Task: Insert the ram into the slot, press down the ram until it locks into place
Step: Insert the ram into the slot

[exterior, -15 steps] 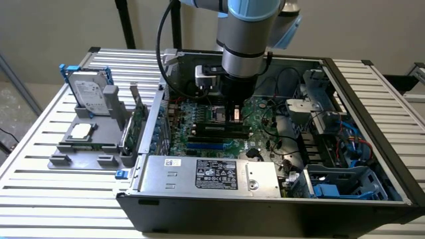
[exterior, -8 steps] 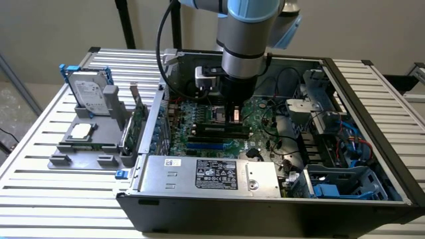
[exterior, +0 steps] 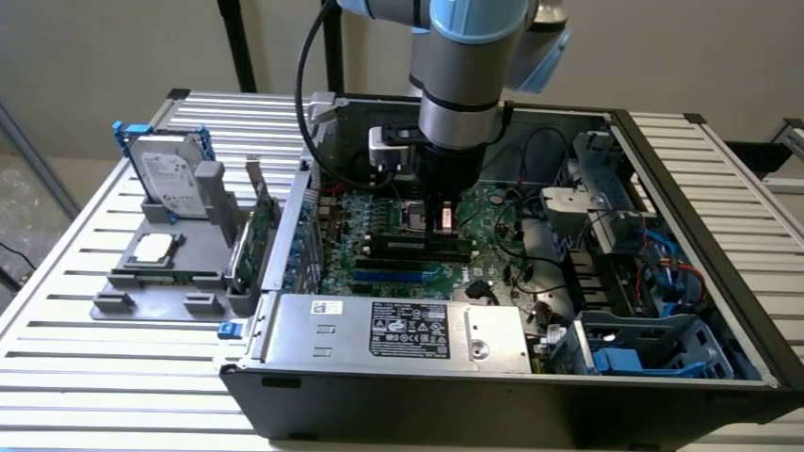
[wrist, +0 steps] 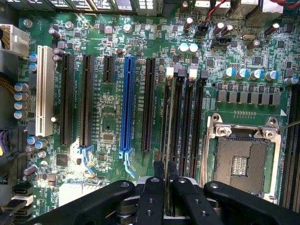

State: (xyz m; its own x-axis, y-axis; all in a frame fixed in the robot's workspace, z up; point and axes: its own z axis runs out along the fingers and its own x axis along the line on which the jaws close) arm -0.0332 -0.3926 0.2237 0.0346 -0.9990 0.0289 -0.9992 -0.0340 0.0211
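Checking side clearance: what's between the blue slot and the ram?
In the wrist view, one long black slot lies between the blue slot and the ram, parallel to both.

Nothing legible anywhere. On the silver metal power-supply box (exterior: pixel 314 330), a black rectangular label (exterior: pixel 416 332) with white print, too small to read. Same for the white lettering (wrist: pixel 136 101) on the green motherboard (wrist: pixel 108 117).

Arm (exterior: pixel 458 89) upright, wrist straight down, pincer (wrist: pixel 167 180) fingers (wrist: pixel 153 199) tight on the ram (wrist: pixel 168 140).
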